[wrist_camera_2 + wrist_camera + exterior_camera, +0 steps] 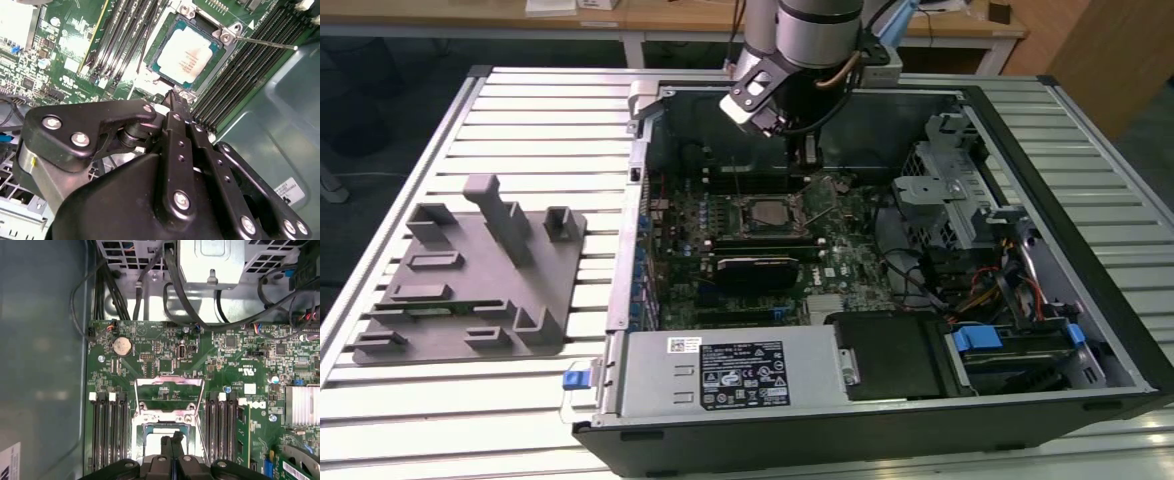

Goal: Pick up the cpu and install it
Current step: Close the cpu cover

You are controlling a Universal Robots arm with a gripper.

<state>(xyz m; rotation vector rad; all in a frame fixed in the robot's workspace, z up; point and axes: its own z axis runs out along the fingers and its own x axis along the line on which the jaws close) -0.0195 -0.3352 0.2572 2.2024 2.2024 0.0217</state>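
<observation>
The cpu (187,54) already sits in its socket (145,419) — placing looks done, load plate (170,390) not yet closed — while the gripper (176,97) hangs just above, fingers pressed together, holding nothing.

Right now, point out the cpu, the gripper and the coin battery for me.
cpu (187,54): second wrist view, middle of its silvery top.
gripper (172,439): first wrist view, where its fingertips meet.
coin battery (122,346): first wrist view, centre of its round face.

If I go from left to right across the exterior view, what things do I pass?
Grey plastic stand → cpu in its socket → metal drive cage → black case wall.
</observation>
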